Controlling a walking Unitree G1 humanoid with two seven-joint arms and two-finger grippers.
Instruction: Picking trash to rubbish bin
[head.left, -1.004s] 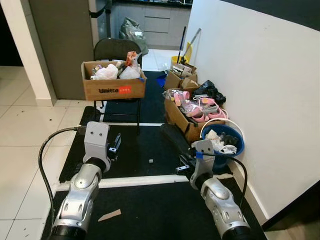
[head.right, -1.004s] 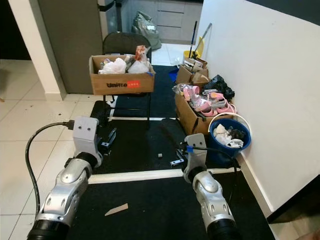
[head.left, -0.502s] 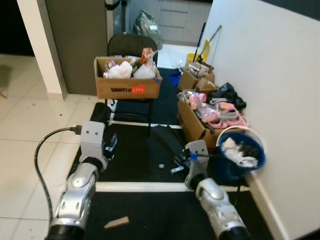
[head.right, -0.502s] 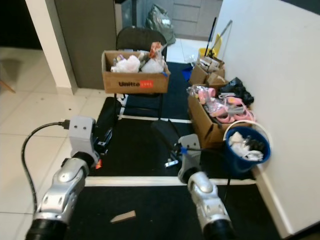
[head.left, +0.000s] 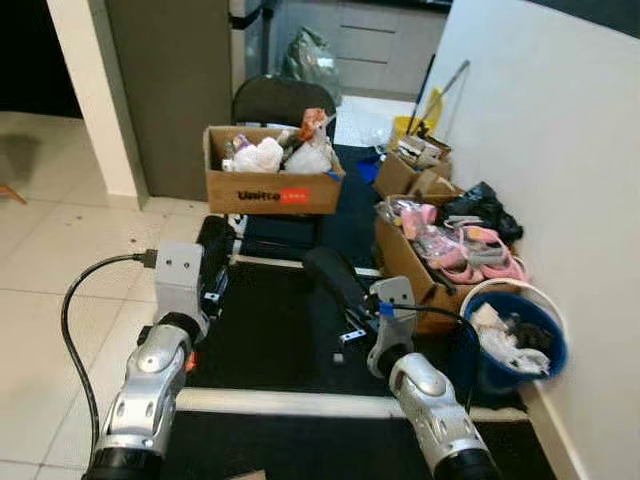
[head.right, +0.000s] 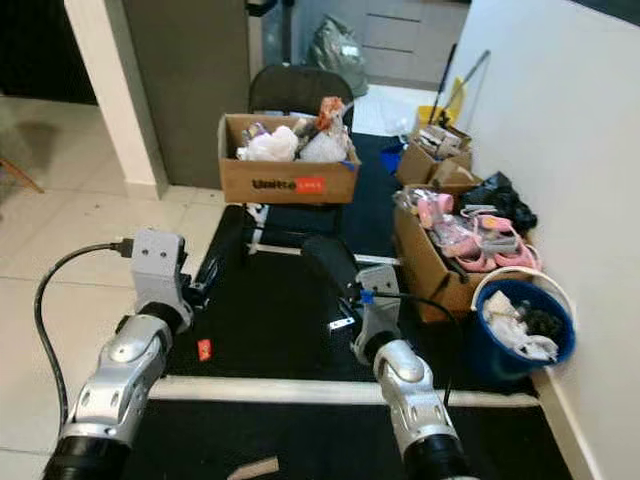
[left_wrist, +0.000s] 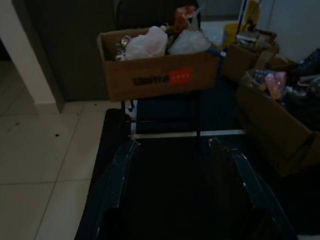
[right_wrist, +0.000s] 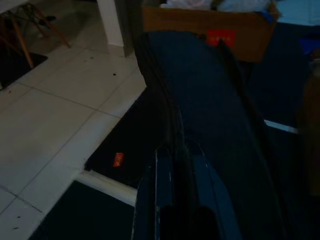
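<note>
Scanning for trash: small red scrap now sits on the black mat near the left arm, white bit just ahead of the right one; the camera has swung left over the last second, blue bin now far right by the wall, already holding rubbish. Means it's lining up a pick, one long dark thing already grabbed. Left gripper fingers apart, empty. Right gripper fingers together, holding a long dark object.

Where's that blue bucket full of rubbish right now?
In the left eye view the blue bucket stands on the robot's right, against the white wall, just in front of the cardboard box of pink things.
</note>
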